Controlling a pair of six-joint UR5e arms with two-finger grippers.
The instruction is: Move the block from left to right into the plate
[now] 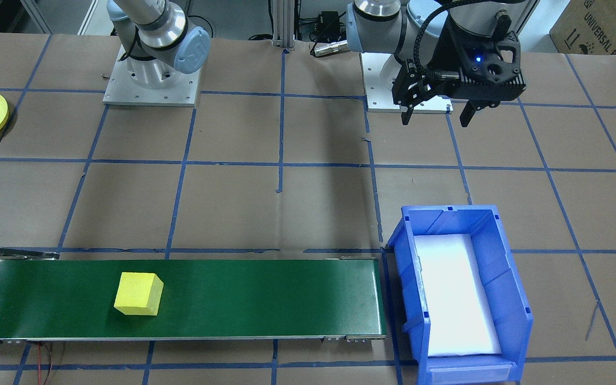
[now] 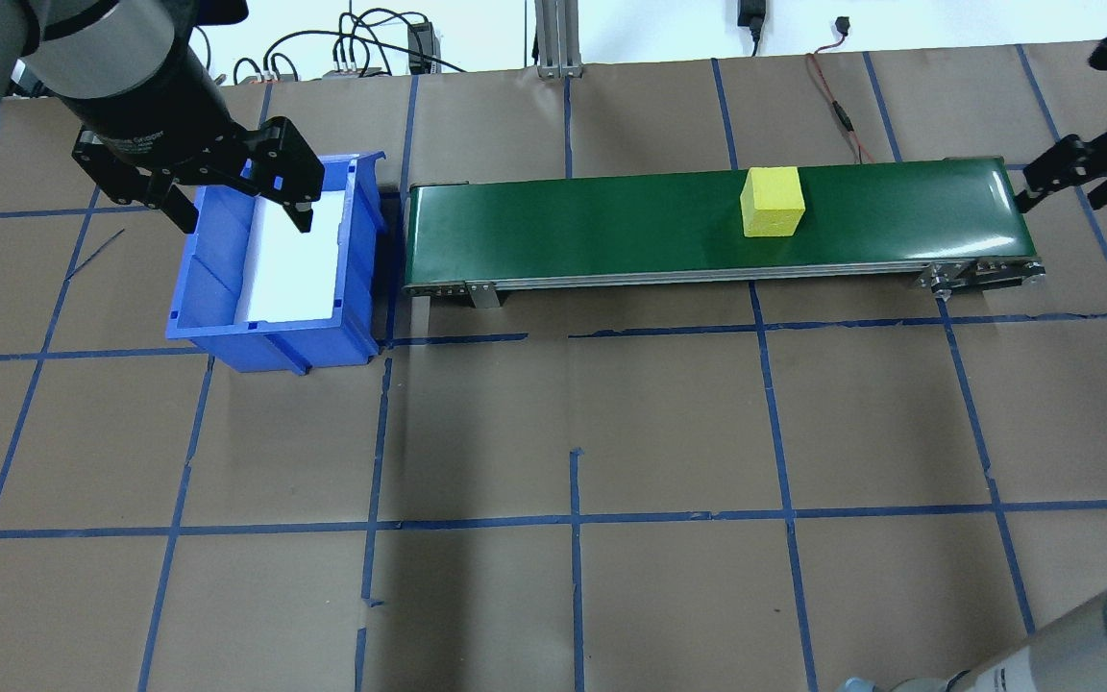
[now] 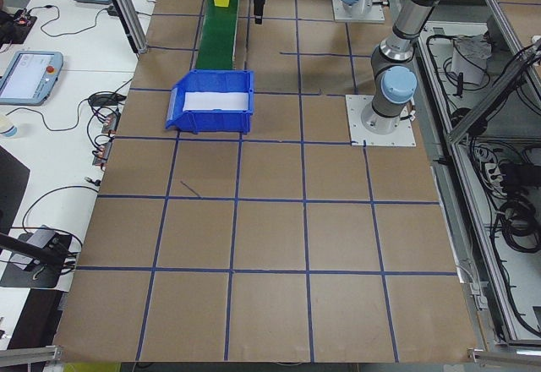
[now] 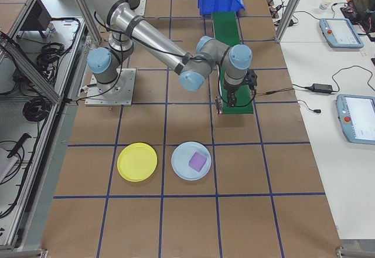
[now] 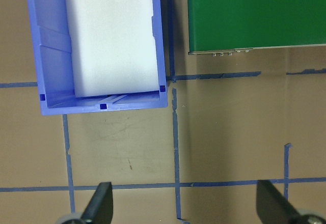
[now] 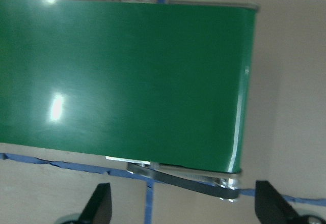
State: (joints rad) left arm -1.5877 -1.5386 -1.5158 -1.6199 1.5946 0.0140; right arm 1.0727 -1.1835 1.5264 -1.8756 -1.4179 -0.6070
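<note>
Landmark: green conveyor belt (image 2: 717,223), lying along the far side of the desk (image 2: 573,423) as seen from behind the robot.
Block: a yellow cube (image 2: 772,201) sits on the belt, toward the end on the robot's right, short of that end; nothing touches it.
Plate: the yellow plate (image 4: 137,162) lies on the desk well past the belt's right-hand end, on the robot's side of it; it carries nothing.
Left arm: stops short of the end of the belt on the robot's left, wrist pointing down, its gripper (image 2: 232,197) hanging above bare desk on the robot's side of the blue bin (image 2: 270,332).
Left fingers: spread apart and released; the wrist camera shows both tips (image 5: 102,203) with bare desk between them.
Right arm: stretched from its base with the elbow folded, wrist turned straight down over the belt's right-hand end, well clear of the cube.
Right fingers: the gripper (image 6: 183,206) hangs above the belt's edge, tips wide apart and holding nothing.
Blue bin: stands just off the belt's left-hand end, nearly touching it, with a white pad (image 1: 455,294) covering its floor.
Second plate: a pale blue plate (image 4: 191,160) lies just beside the yellow one, on the belt's side of it, with a purple block (image 4: 198,162) on it.
</note>
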